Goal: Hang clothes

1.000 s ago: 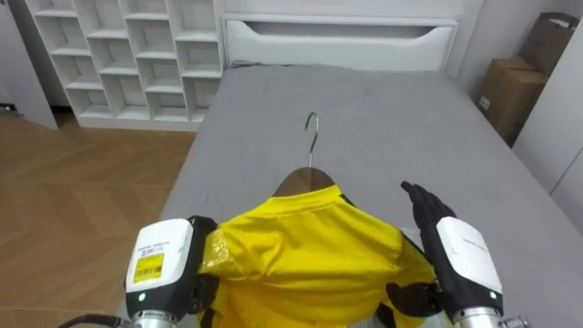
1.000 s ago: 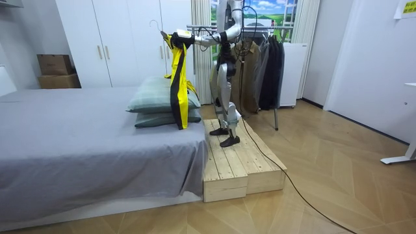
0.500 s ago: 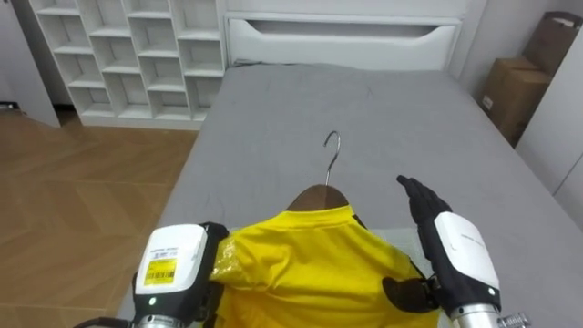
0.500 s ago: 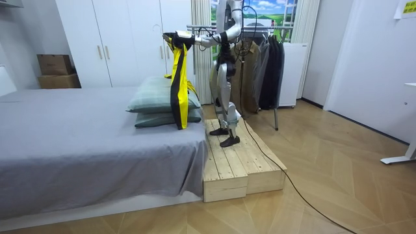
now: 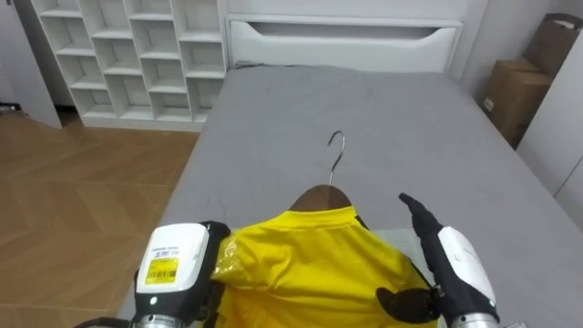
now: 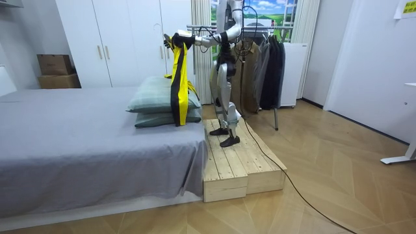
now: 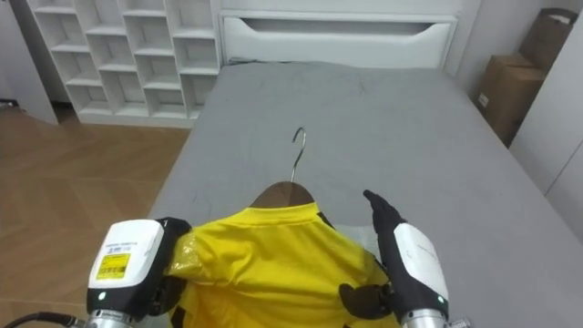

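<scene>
Robot stands on a wooden platform (image 6: 242, 162) at the bed's (image 5: 364, 109) side, both arms raised out over the mattress.

Shirt (image 5: 310, 260): yellow with dark side panels, on a wooden hanger (image 5: 325, 195). It is held up in the air between the two hands, above the grey bedding. The hanger's metal hook (image 5: 337, 148) sticks out from the collar, pointing away from the robot and hooked on nothing. In the room view the shirt hangs straight down from the hands, in front of two stacked pillows (image 6: 153, 107), with its hem low by them.

Left hand (image 5: 173, 266): back of hand toward the camera, pressed against the shirt's left shoulder, where the cloth bunches. It grips the cloth.

Right hand (image 5: 453, 264): at the shirt's right shoulder, fingers (image 5: 414, 208) stretched straight forward, thumb turned in toward the cloth. Hand is flat, not clasped round anything.

Surroundings: white headboard (image 5: 337, 41) at the far end of the bed, white cubby shelf (image 5: 127, 55) to its left, cardboard boxes (image 5: 515, 91) to its right. Behind the robot, a rack (image 6: 263, 65) of dark clothes by the window.
</scene>
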